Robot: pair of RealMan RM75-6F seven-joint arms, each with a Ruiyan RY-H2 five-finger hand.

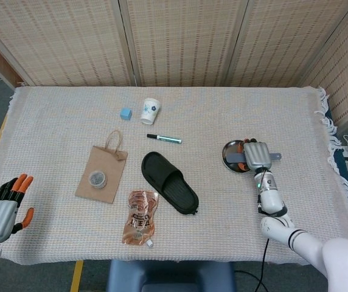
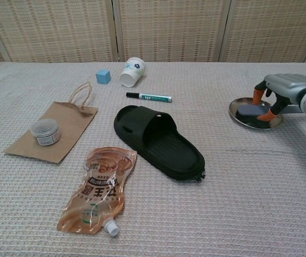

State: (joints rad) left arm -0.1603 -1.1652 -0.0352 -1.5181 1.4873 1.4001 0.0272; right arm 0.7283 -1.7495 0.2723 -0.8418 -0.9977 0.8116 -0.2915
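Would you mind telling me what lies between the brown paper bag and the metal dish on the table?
In the head view, the black slipper lies between the paper bag and the metal dish; so does the marker pen, further back.

Orange-brown spout pouch (image 2: 97, 190) – large Chinese characters across front, small line of Latin capitals above them, too blurred to read. Marker pen (image 2: 148, 97) – printed label on barrel, illegible. Paper cup (image 2: 132, 71) – blue flower motif, no words readable.
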